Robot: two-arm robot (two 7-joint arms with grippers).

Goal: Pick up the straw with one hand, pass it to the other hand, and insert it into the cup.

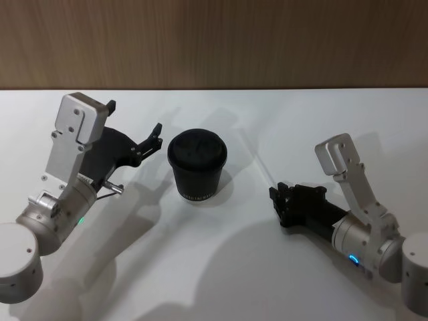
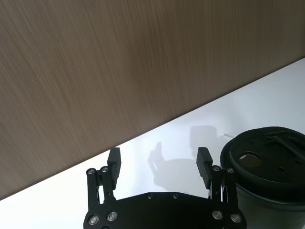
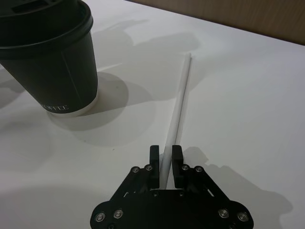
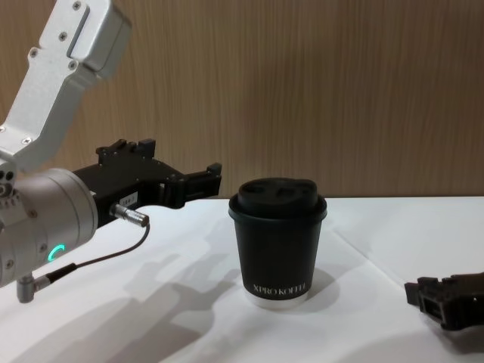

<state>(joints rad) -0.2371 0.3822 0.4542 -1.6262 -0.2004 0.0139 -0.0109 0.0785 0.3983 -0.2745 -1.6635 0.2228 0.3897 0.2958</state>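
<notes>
Straw (image 3: 178, 102) flat on worktop (image 1: 221, 267) between cup (image 1: 196, 164) and right edge, near end between right claw's closing fingers: lift level with firm grip, then bring toward spread left claw (image 2: 159, 156) beside cup.

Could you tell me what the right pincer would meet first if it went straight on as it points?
Probably only the worktop: the right pincer, closing on the straw, points along it, with the cup off to one side.
</notes>
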